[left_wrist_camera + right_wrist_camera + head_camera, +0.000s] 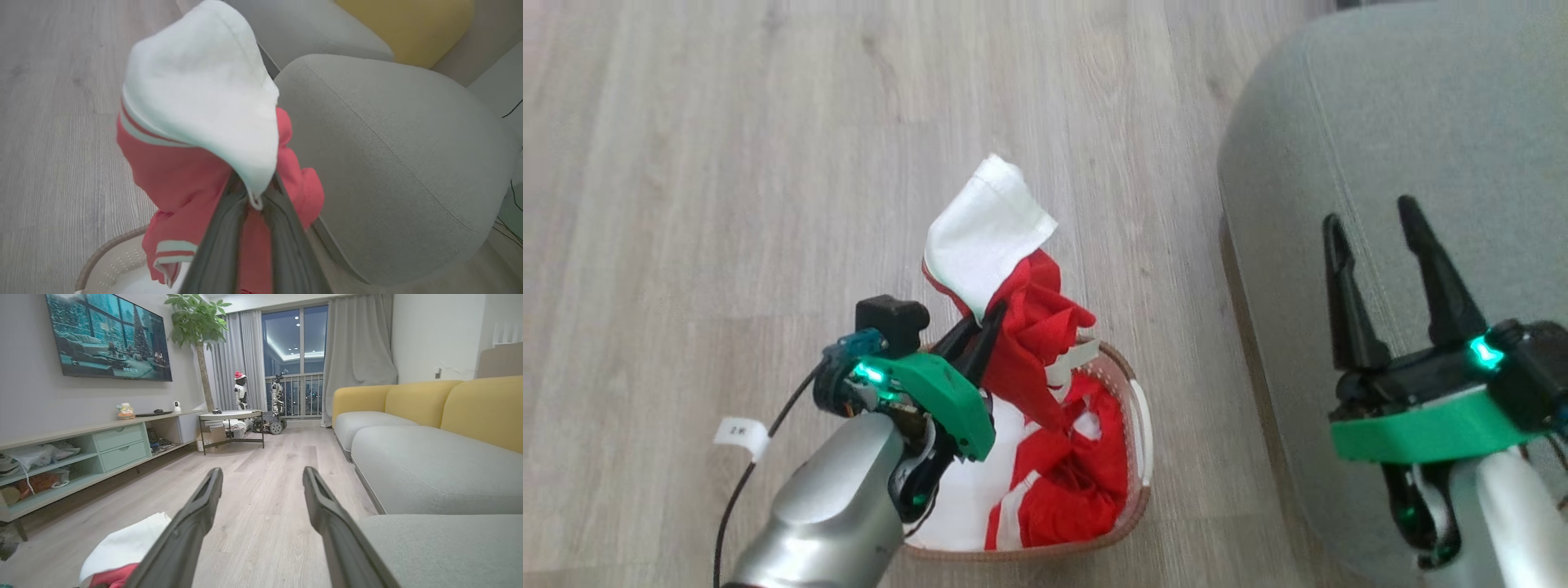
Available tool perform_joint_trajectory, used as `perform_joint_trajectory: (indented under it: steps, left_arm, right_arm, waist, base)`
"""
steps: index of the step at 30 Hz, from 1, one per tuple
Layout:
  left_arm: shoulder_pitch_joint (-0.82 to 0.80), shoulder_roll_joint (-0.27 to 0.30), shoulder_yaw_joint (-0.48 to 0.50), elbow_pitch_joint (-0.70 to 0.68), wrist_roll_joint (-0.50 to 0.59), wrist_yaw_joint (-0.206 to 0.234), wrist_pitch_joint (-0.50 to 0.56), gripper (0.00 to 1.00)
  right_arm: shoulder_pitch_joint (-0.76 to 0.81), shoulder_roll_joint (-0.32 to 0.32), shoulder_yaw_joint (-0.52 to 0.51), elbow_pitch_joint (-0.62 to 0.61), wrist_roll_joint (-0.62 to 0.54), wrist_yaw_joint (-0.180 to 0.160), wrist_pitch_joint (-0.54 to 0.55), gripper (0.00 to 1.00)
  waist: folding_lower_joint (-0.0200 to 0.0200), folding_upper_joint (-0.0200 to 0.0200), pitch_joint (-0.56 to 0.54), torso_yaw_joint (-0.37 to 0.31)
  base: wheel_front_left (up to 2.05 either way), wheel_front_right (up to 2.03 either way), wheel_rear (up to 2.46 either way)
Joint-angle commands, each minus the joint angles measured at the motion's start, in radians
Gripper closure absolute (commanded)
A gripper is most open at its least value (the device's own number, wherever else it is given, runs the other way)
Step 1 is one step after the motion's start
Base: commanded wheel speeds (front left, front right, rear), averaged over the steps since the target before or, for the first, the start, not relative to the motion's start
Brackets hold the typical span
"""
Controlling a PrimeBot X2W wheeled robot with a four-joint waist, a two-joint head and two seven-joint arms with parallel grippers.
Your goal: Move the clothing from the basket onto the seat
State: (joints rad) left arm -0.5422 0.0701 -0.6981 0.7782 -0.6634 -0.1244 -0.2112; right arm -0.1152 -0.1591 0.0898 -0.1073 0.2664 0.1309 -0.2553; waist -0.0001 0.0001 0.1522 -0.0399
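Note:
My left gripper (984, 322) is shut on a red garment with a white sleeve (988, 233), held up above the cream basket (1137, 478). In the left wrist view the same gripper (255, 192) pinches the red and white clothing (196, 122). More red clothing (1078, 465) with white stripes lies inside the basket. The grey-green seat (1388, 122) stands to the right, also seen as a rounded cushion (392, 163). My right gripper (1372, 233) hovers open over the seat's edge, its fingers (322, 498) spread with nothing between them.
Pale wood floor (727, 163) surrounds the basket. The right wrist view shows a long sofa with yellow backrests (421, 400), a TV shelf unit (94, 453) along the left wall, a small round table (231, 416) and a potted tree (196, 326) at the far end.

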Motion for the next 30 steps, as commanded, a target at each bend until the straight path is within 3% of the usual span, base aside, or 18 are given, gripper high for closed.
perform_joint_trajectory:
  steps: [1, 13, 30]
  left_arm:
    - [-0.022, 0.031, 0.028, -0.063, 0.002, -0.003, -0.003, 1.0]
    - [-0.062, 0.084, 0.042, -0.399, -0.006, 0.061, 0.114, 1.0]
    - [-0.149, 0.116, 0.073, -0.605, -0.014, 0.123, 0.213, 1.0]
  right_arm:
    - [0.005, -0.012, 0.026, -0.03, 0.007, 0.0, -0.006, 0.0]
    - [0.089, -0.038, 0.092, -0.01, 0.029, 0.0, -0.006, 0.0]
    - [0.109, -0.051, 0.175, -0.007, 0.055, 0.0, -0.006, 0.0]
  waist:
    - [0.0001, -0.0001, -0.041, 0.022]
    - [0.0001, -0.0001, -0.143, 0.047]
    - [0.0001, -0.0001, -0.158, 0.04]
  base:
    - [0.0, 0.0, 0.0]
    - [0.0, 0.0, 0.0]
    - [0.0, 0.0, 0.0]
